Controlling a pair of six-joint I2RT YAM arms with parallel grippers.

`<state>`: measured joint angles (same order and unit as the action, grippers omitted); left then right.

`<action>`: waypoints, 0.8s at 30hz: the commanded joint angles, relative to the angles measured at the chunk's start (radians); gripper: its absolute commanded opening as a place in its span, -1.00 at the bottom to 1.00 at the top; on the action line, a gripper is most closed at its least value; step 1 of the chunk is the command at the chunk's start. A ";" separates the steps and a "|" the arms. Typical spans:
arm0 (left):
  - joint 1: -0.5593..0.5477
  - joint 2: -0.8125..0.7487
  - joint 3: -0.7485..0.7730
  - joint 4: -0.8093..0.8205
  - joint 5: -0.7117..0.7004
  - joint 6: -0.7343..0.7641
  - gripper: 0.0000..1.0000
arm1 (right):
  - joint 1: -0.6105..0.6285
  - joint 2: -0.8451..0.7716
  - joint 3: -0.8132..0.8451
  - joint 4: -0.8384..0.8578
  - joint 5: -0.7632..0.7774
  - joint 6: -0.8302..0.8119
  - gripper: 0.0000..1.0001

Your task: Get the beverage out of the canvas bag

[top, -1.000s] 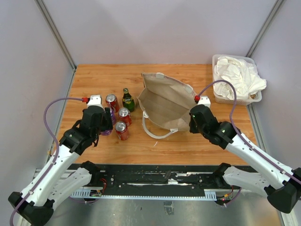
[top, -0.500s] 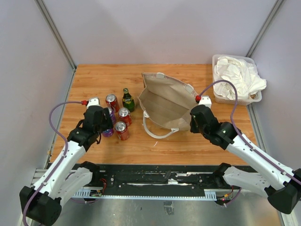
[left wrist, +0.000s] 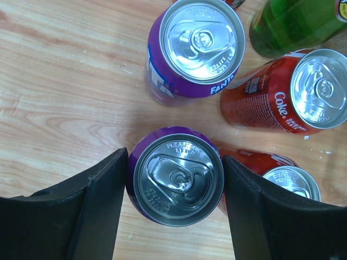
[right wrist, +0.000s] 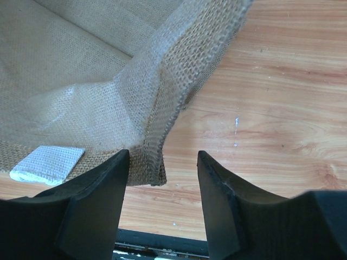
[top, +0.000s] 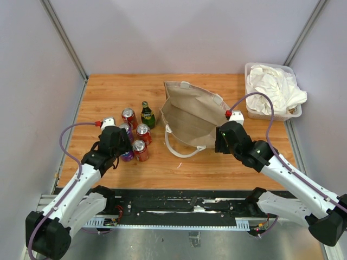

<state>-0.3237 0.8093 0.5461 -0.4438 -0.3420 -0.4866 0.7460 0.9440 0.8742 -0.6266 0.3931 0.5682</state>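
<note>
The likeliest mishap is on the left. The purple can (left wrist: 177, 183) stands on the worktop (top: 108, 92) to the left of the canvas bag (top: 190, 116), packed into a tight cluster. A red can (left wrist: 290, 187) sits just beside it, and a Fanta can (left wrist: 198, 40), a Coke can (left wrist: 317, 89) and a green bottle (left wrist: 287, 27) are near. A finger pulling away crooked could clip the red can and knock over several. On the right, the bag's loose rim (right wrist: 154, 157) could snag on a finger and drag the bag. The left end effector (left wrist: 175, 162) looks clamped on the purple can, with 1 finger against each side. The right end effector (right wrist: 162, 154) has its jaws apart; the rim hangs between them, close to 1 finger but not pinched. No drink shows inside the bag from above.
</note>
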 commanded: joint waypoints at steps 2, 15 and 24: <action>0.007 -0.022 -0.020 0.116 -0.016 -0.031 -0.48 | 0.013 -0.007 0.018 -0.039 0.012 -0.006 0.15; 0.007 -0.086 0.017 0.080 -0.063 -0.029 0.98 | 0.012 -0.016 0.086 -0.074 0.036 -0.027 0.65; 0.007 -0.121 0.138 -0.013 -0.087 -0.004 0.99 | 0.013 -0.060 0.136 -0.082 0.108 -0.051 0.89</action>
<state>-0.3225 0.7162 0.6289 -0.4152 -0.3866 -0.5034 0.7464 0.9279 0.9592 -0.6792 0.4194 0.5426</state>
